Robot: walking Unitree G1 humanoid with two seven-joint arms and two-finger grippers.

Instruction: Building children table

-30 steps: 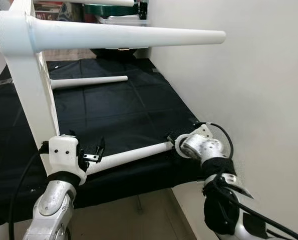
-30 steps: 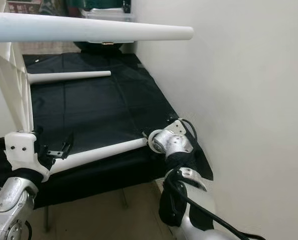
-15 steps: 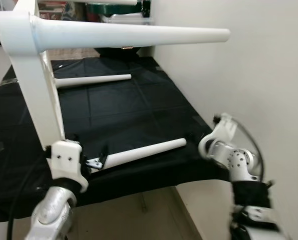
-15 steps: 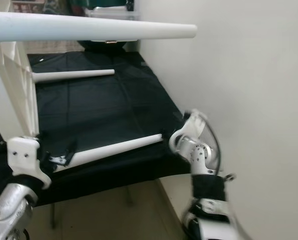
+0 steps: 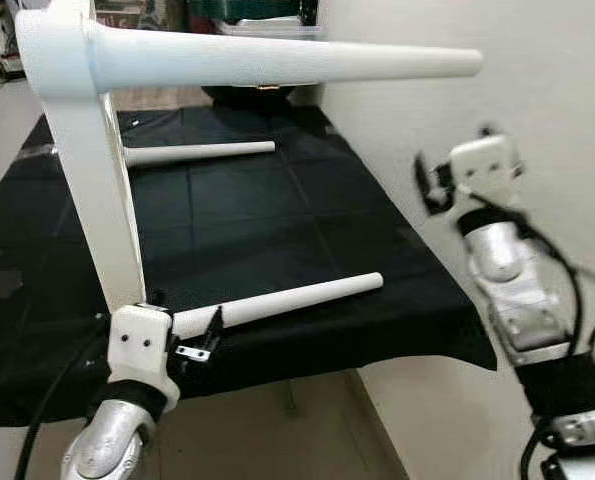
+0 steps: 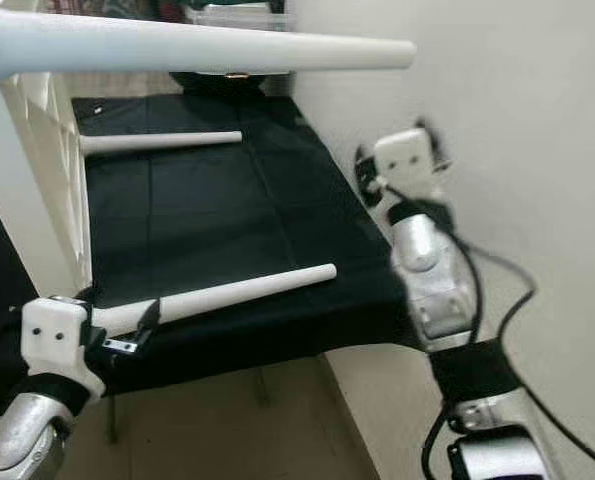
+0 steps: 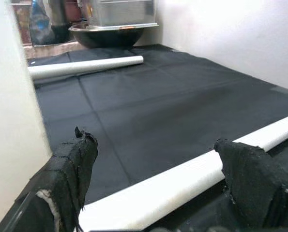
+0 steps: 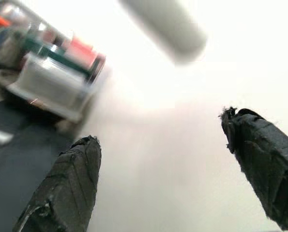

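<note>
Left claw [image 7: 158, 183] spread apart around the near leg [image 5: 297, 298] on the black desk [image 5: 277, 220]; right claw [image 8: 173, 183] raised by the wall, apart, empty.

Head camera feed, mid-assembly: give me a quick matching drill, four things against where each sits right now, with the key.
Things:
1. right gripper
2. left gripper
3. far table leg
4. top table leg

Places:
A. lying on the black cloth near its far end
B. raised beside the white wall, fingers open
C. at the base of the near table leg
D. sticking out high over the cloth

Pairs: 1-B, 2-C, 3-A, 4-D
</note>
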